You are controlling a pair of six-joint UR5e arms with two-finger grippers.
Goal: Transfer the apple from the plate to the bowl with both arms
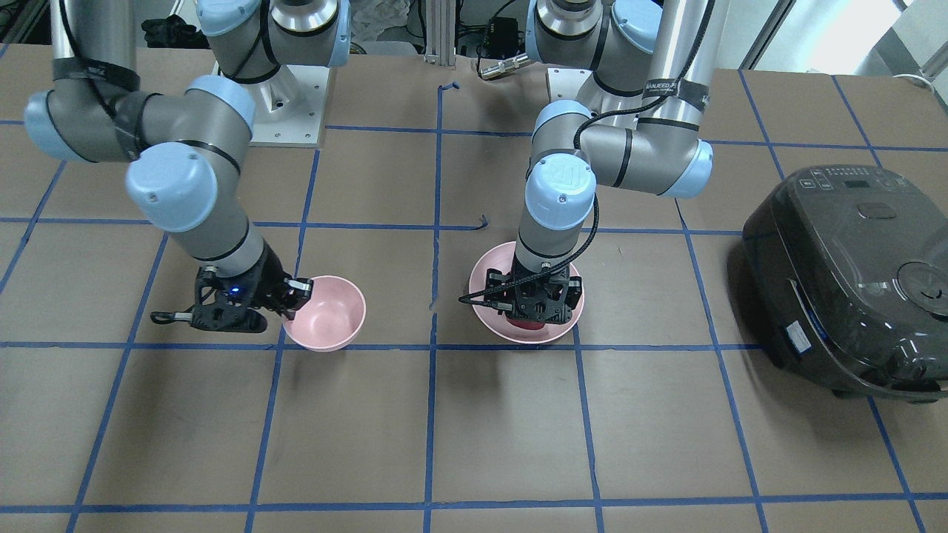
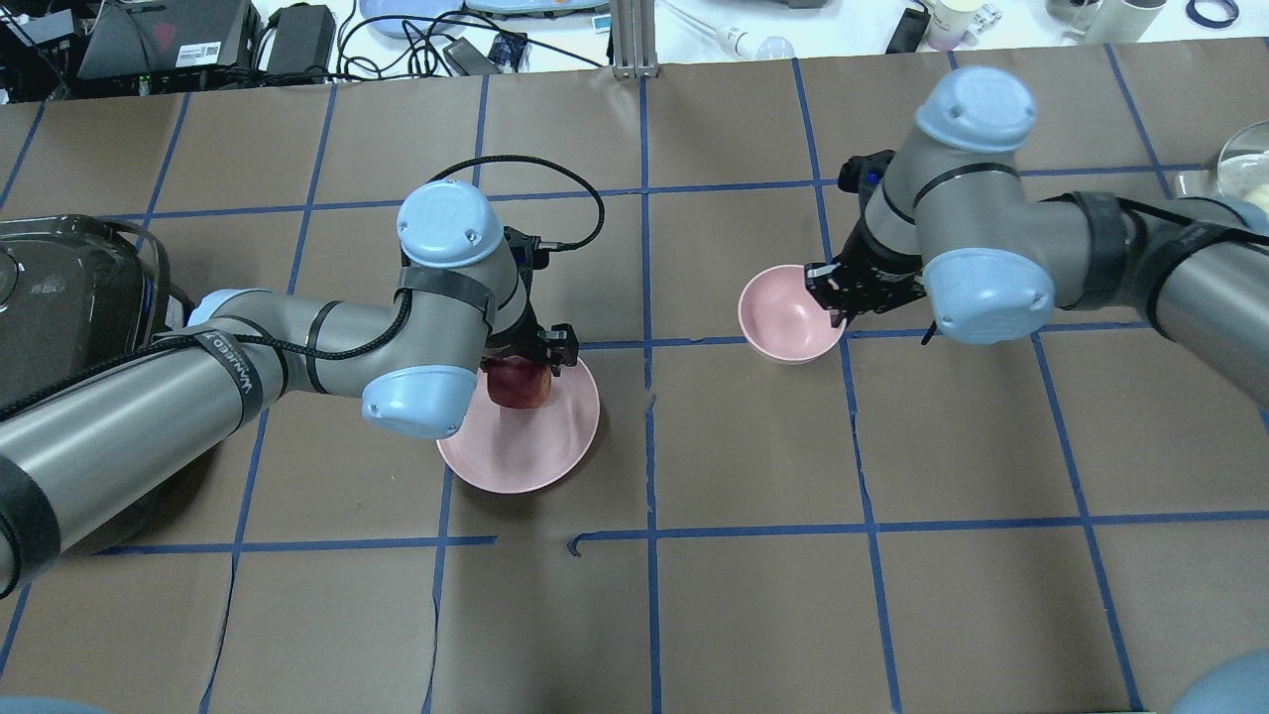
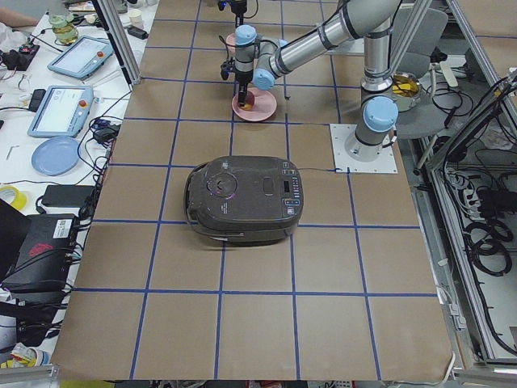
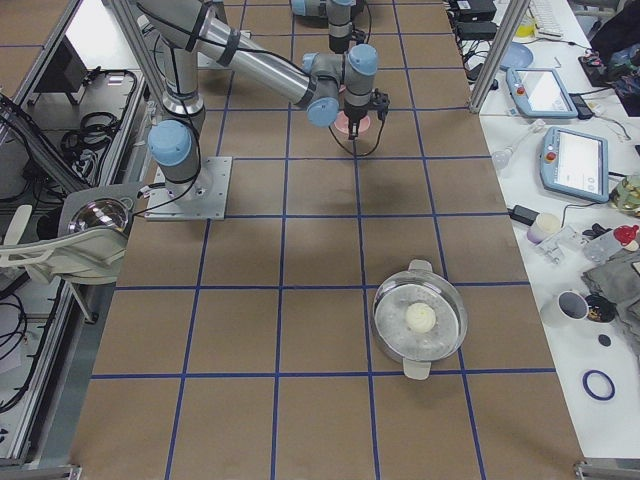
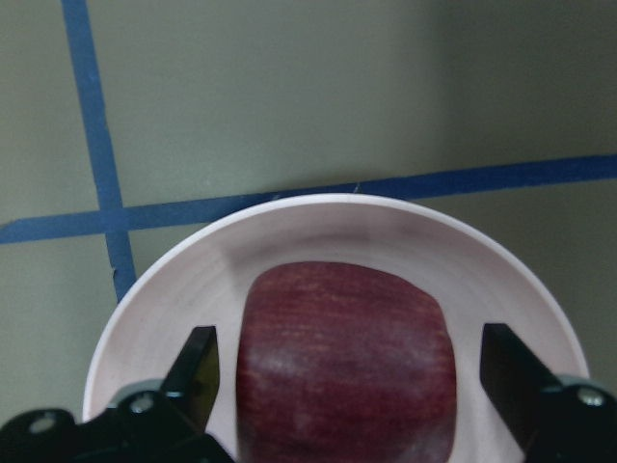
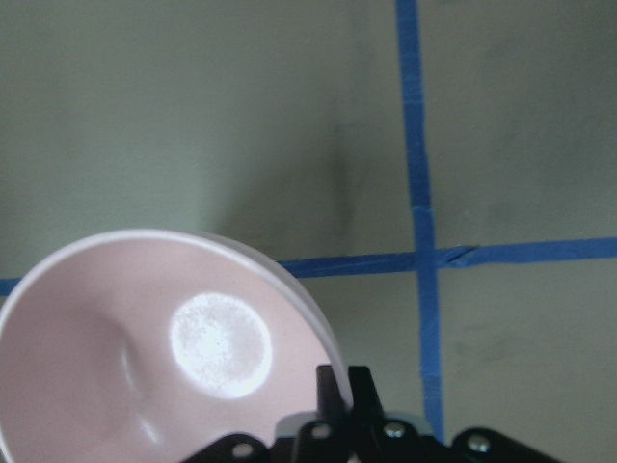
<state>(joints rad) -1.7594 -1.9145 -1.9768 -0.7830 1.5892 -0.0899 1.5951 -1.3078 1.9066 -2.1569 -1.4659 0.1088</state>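
left gripper [image 5: 349,381] wide, astride apple [image 2: 516,383] centred in gap, on plate [image 2: 535,456] | right gripper [image 6: 347,386] pinched on bowl [image 6: 116,328] rim

You have two arms, the left arm [image 2: 297,342] and the right arm [image 2: 1081,243], and two hands, the left hand [image 5: 349,376] and the right hand [image 6: 347,378]. On the table [image 1: 474,444] you can count one apple [image 2: 516,383], one plate [image 2: 535,458], one bowl [image 2: 783,319], one cooker [image 1: 852,281] and one lidded pot [image 4: 420,322].
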